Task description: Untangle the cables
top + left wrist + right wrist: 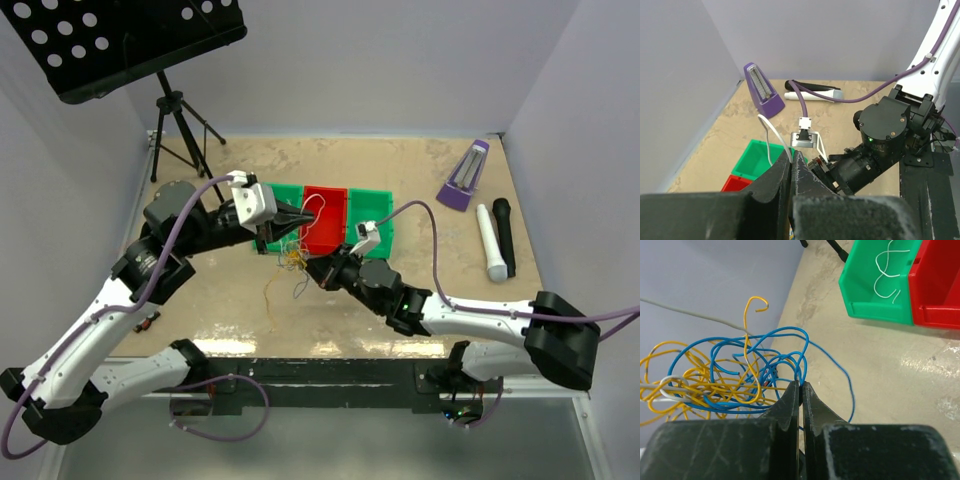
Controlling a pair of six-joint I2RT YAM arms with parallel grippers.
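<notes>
Top view: logged tangle of thin blue and yellow-orange cords (293,262) at frame centre, held up above the tan tabletop (420,300), just below a green plastic bin (283,197) and a red plastic bin (325,222). Noted left gripper (292,218) pressed together above the tangle, a thin white cord (316,205) looping from its tip over the red bin; right gripper (316,268) low at the tangle's right edge, tips also together. Judged as opposed holds: one strand drawn up and away, knot anchored from the other side. Too small here to follow any single strand or confirm contact. Left wrist view: confirmed left gripper (791,162) shut tight at lower centre, white cord (768,137) rising in a loop from the tips, so apparently pinched there; tangle itself hidden below the gripper. Right wrist view: found right gripper (801,390) clamped on a blue cord (804,357) at the tangle's (725,377) right side, mid-frame, presumably to hold blue apart from yellow-orange. Spotted a separate loose white cord (883,271) lying inside the green bin (860,295), upper right; probably sorted already. Cannot trace the pinched blue strand behind the gripper; left part of tangle cut off by frame edge.
</notes>
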